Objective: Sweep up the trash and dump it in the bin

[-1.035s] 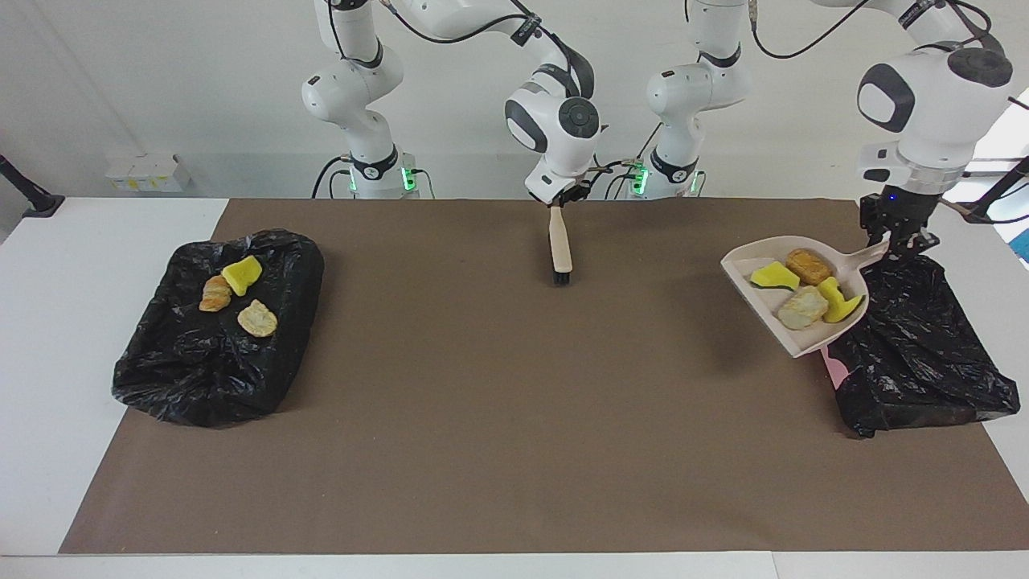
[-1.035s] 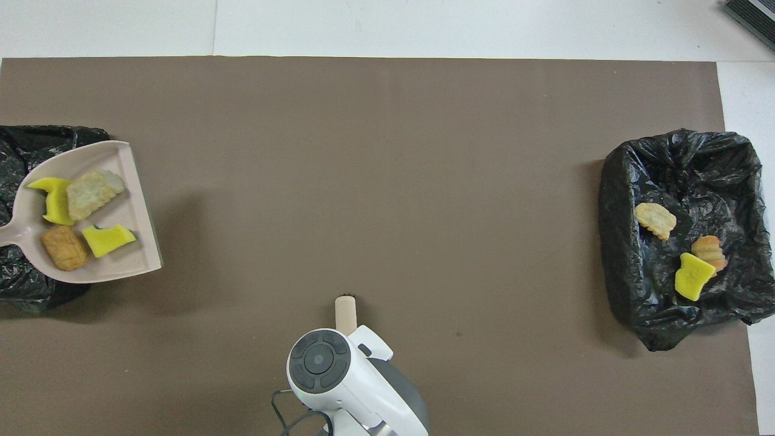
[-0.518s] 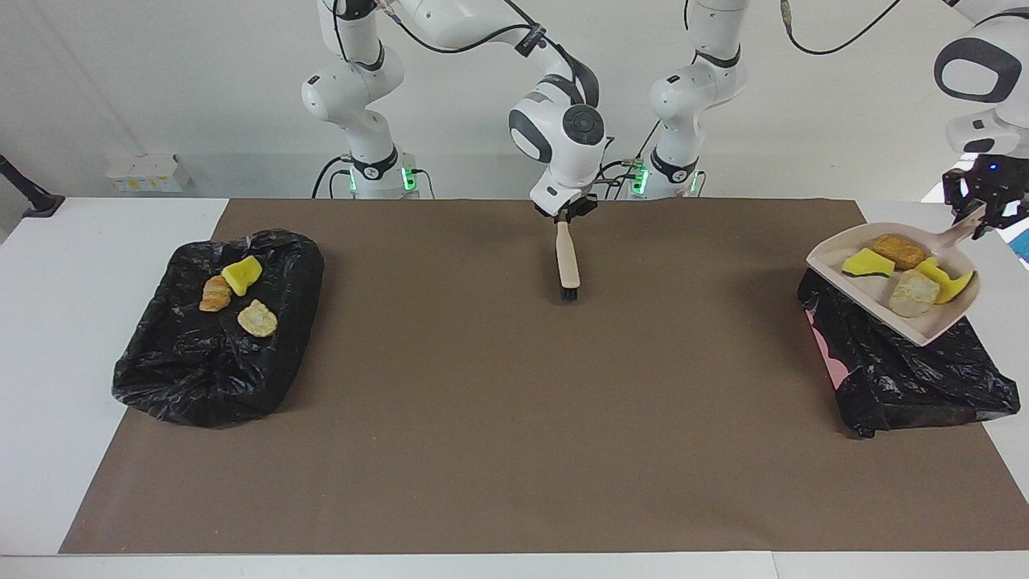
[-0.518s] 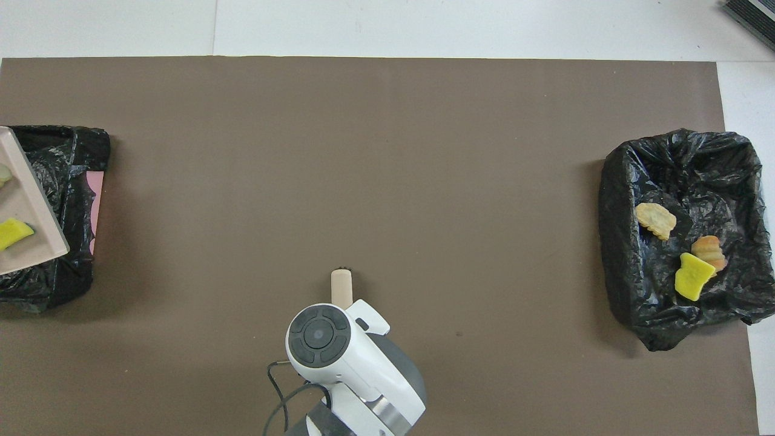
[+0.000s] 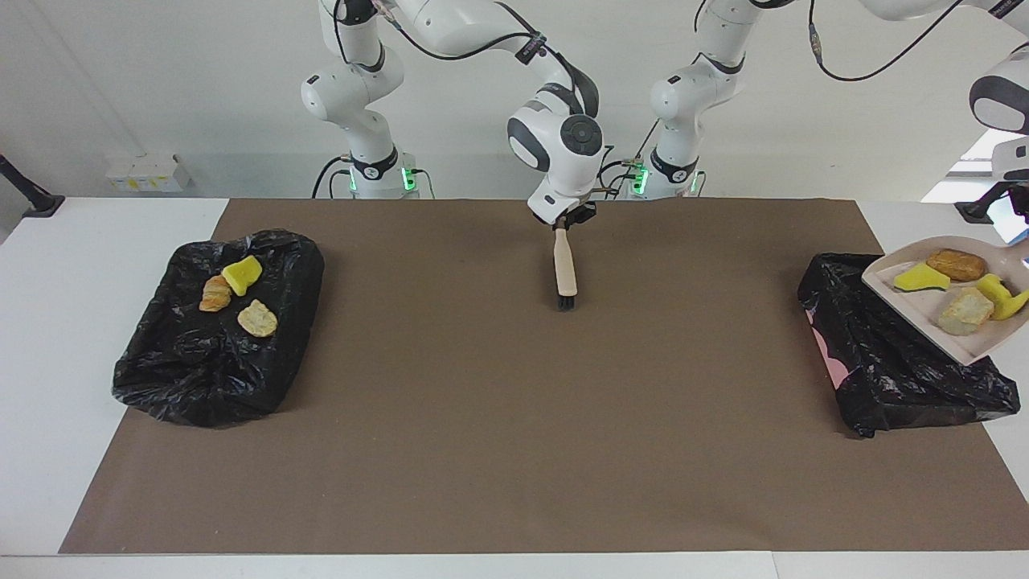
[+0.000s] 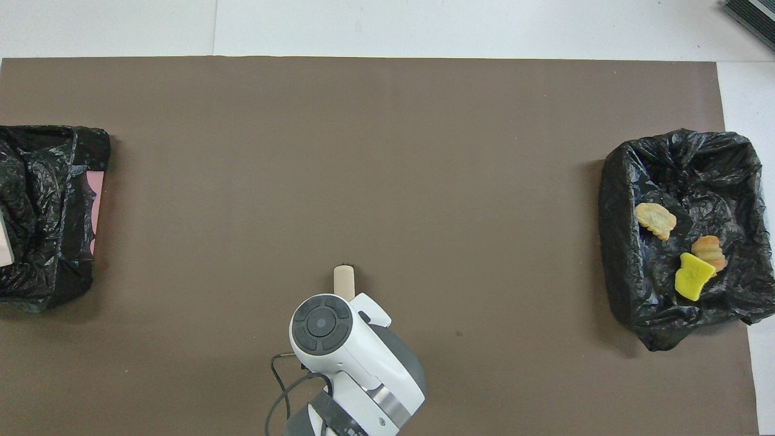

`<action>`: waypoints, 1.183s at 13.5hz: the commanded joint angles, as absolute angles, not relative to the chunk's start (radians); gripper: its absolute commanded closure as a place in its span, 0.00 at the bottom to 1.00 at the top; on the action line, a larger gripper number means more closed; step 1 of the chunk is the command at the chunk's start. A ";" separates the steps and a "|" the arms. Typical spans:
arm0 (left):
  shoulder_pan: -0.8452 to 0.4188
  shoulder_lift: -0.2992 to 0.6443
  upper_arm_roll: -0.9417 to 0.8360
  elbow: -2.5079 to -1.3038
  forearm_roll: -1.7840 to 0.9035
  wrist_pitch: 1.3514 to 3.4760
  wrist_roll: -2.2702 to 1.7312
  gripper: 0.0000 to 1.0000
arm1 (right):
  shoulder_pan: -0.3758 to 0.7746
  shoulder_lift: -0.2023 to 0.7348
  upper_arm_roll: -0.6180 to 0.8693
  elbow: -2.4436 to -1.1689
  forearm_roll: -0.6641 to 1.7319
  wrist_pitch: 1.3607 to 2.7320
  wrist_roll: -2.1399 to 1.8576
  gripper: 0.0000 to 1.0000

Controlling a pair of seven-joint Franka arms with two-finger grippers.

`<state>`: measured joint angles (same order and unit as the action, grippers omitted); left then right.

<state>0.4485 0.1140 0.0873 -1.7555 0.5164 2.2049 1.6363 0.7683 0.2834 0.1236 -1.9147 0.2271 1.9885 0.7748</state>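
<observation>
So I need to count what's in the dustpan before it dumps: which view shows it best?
The facing view: the dustpan shows there over the black-lined bin at the left arm's end, carrying four scraps. The overhead view catches only a sliver of its edge at the frame border, with no contents.

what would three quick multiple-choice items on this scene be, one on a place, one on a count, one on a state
1. Where is the dustpan?
A. flat on the brown mat
B. raised over the bin at the left arm's end
C. inside the bin at the right arm's end

2. How many scraps lie in the bin at the right arm's end?
A. three
B. five
C. none

3. What does the right gripper hold?
A. nothing
B. a scrap
C. the brush

Answers: 1 B, it hangs above the black liner. 2 A, three lie on its liner. 3 C, it grips the handle's top.
</observation>
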 commanded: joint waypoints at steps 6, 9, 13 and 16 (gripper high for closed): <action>0.443 0.120 0.083 -1.750 0.797 2.192 1.569 1.00 | 0.767 0.252 0.127 -1.885 0.170 1.976 0.753 0.00; 0.433 0.111 0.083 -1.746 0.847 2.154 1.568 1.00 | 0.743 0.238 0.124 -1.824 0.112 1.901 0.736 0.00; 0.419 0.088 0.080 -1.744 0.926 2.138 1.568 1.00 | 0.603 0.146 0.121 -1.789 0.112 1.784 0.547 0.00; 0.417 0.058 0.077 -1.746 0.980 2.135 1.569 1.00 | 0.494 0.132 0.121 -1.720 0.094 1.697 0.416 0.00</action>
